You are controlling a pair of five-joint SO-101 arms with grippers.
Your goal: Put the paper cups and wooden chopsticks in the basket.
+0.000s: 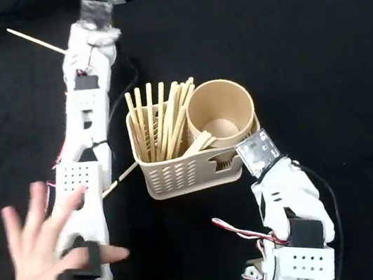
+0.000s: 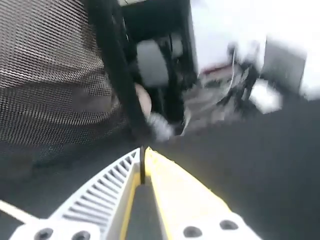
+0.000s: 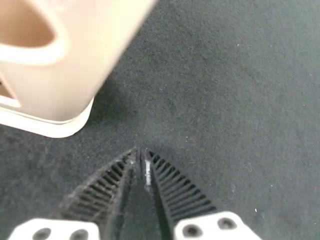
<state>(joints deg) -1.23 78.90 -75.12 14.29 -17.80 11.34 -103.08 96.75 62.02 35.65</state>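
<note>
Right pincer (image 3: 141,156) closed over black cloth (image 3: 240,100); basket (image 3: 50,115) beside.

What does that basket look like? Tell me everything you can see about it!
The basket is a small cream tub that looks like plastic, with rounded corners, rows of little slots in its walls and an oval hole on one side. It stands upright on the black table. In one half wooden chopsticks stand leaning, and in the other sits a paper cup. The right end effector is shut beside one corner, not touching it.
</note>
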